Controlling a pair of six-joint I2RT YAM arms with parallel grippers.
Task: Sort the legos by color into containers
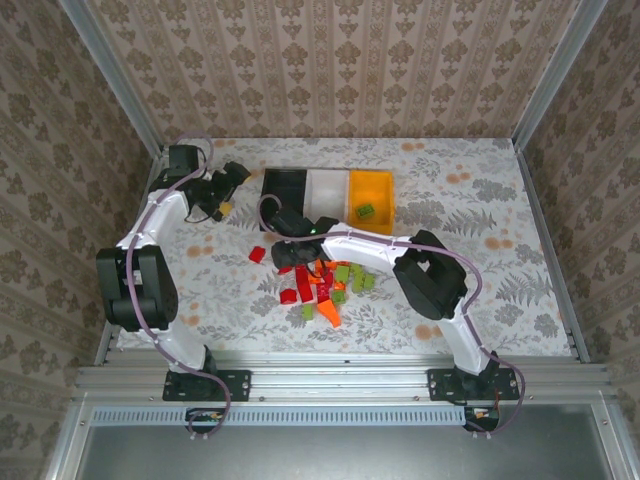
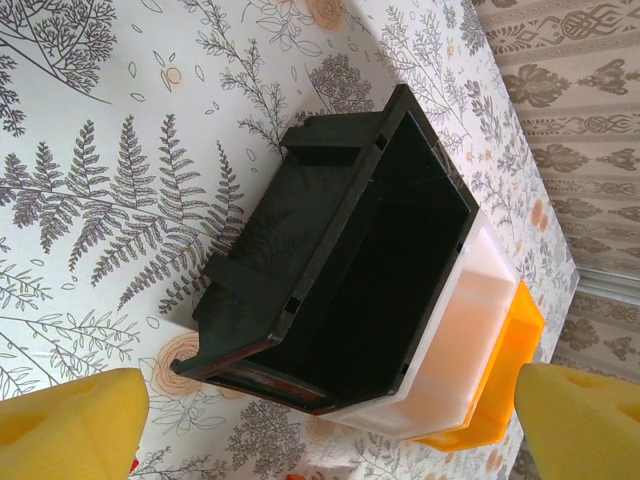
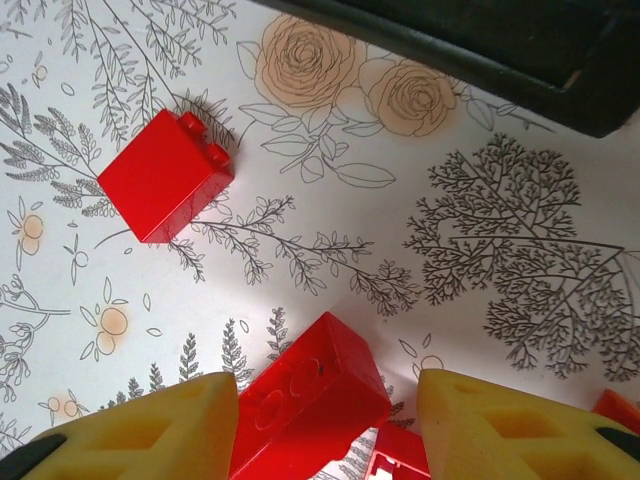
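I work over a tablecloth (image 1: pixel 530 230) that is white, printed with grey ferns and pale orange roses. In my right wrist view the same drawings show as fine line work. Beige damask wallpaper covers the back wall (image 1: pixel 340 70), the left wall (image 1: pixel 50 150) and the right wall (image 1: pixel 600 150). Slanting aluminium posts (image 1: pixel 112 75) mark the two far corners. Along the bottom of the overhead frame runs an aluminium rail (image 1: pixel 330 378), with a dark grey panel (image 1: pixel 340 450) below it. The light is even and the shadows are soft.
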